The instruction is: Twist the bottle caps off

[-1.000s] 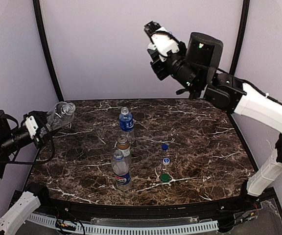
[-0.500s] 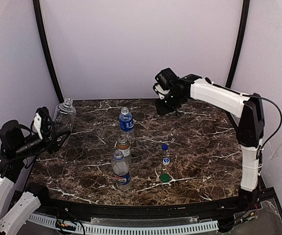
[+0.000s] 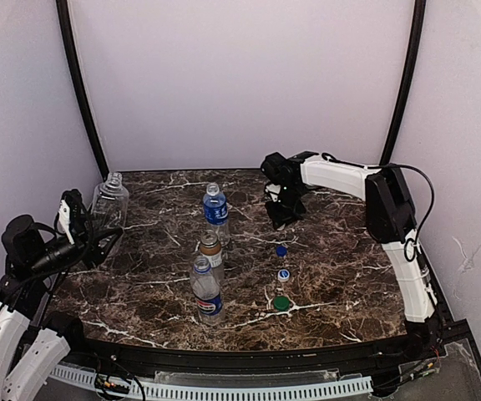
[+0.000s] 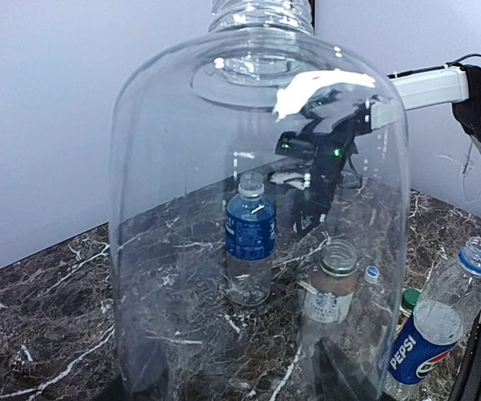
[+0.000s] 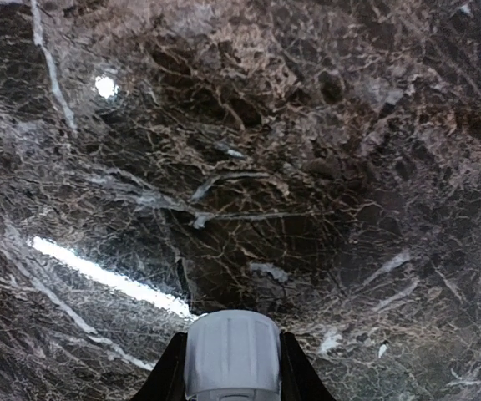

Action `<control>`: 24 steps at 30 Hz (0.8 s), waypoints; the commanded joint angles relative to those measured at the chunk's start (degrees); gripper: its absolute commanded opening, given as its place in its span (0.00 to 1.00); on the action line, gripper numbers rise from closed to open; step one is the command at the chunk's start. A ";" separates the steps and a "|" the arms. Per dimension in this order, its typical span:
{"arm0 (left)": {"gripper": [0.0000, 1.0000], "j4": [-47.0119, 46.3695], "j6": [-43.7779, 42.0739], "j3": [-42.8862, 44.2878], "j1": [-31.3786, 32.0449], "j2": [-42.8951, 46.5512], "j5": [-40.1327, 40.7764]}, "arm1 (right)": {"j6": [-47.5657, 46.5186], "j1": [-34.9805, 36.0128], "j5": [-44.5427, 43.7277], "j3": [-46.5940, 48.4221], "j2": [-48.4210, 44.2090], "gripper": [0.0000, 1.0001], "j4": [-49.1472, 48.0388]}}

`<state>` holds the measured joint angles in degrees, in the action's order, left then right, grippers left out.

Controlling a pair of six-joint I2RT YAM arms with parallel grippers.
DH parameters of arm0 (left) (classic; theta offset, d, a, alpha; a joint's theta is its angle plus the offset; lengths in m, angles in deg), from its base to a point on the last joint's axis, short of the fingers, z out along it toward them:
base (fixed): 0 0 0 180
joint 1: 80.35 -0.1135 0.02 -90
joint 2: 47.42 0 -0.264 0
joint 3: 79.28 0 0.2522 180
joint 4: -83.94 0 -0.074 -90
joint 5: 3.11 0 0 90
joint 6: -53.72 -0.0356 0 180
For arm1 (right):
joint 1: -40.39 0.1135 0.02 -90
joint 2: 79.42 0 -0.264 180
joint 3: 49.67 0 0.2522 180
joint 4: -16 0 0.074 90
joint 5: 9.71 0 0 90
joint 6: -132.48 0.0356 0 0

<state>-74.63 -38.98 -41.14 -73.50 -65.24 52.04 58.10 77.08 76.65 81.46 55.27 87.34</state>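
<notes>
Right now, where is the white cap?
The right hand holds the white cap close to the table, beyond the blue cap in the top view, right of centre.

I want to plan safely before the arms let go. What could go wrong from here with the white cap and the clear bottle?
1. The right gripper holds the white cap in its jaws low over the table; if released unevenly, it might roll toward the blue cap.
2. The left gripper holds the plain clear bottle near the table's left edge; set down carelessly, it could tip or fall off.
</notes>
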 commanded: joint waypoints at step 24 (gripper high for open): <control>0.34 -2.65 -2.15 0.36 -0.43 -0.36 -2.88 | -1.44 0.75 0.35 4.20 -0.29 0.91 3.74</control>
<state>-76.32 -39.55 -41.16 -73.50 -65.35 51.26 57.24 77.38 76.86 82.90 57.85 91.19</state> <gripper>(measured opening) 0.581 0.883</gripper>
